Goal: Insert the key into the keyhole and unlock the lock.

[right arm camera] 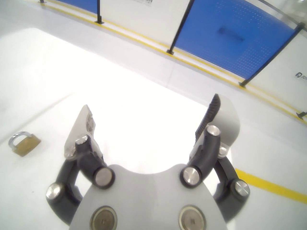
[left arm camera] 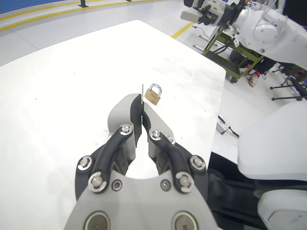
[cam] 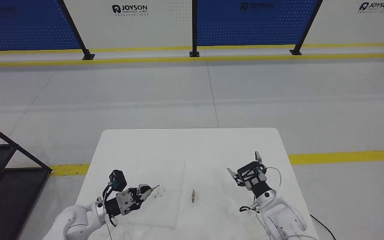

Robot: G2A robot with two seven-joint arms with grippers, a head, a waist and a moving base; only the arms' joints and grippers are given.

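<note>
Closed tight on the key (left arm camera: 143, 91), left gripper (cam: 147, 192) sits lower left, brass padlock (cam: 193, 195) lower centre on the worktop (cam: 180, 144), right gripper (cam: 246, 170) spread wide, empty.

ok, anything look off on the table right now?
Nothing stands out. The padlock lies on the table, shackle apparently closed. The left gripper pinches the key, blade pointing toward the padlock. The right gripper is open and empty.

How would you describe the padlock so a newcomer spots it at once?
Start at the white table. On it, between the left tool and the right tool, lies the padlock. It is a brass block with a silver shackle, unlike the thin key in the left tool.
</note>
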